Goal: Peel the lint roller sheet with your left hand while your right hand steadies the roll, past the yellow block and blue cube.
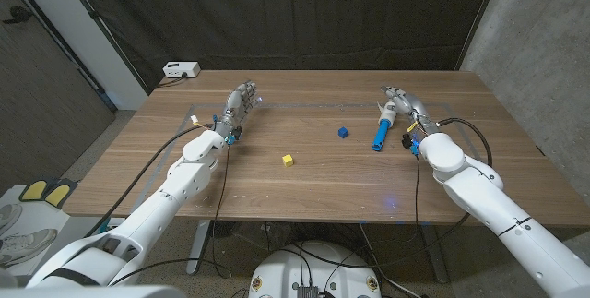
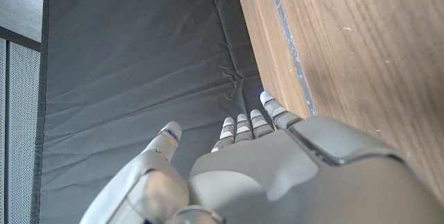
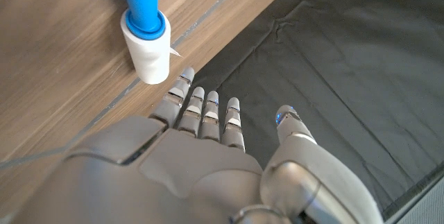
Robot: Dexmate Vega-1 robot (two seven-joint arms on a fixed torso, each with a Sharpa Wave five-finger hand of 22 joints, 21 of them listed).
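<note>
Dark cloth (image 1: 304,21) hangs behind a wooden table (image 1: 277,187). On it the lint roller (image 1: 383,125) lies toward the right, blue handle toward the robot, white roll at the far end. The right hand (image 1: 406,106) stands just beside the roll, fingers straight and apart, holding nothing; the right wrist view shows a gap between fingertips (image 3: 182,80) and roll. The left hand (image 1: 238,109) stands well apart on the left, fingers spread and empty. Between the arms sit the blue cube (image 1: 343,133) and the yellow block (image 1: 288,160), nearer the robot.
</note>
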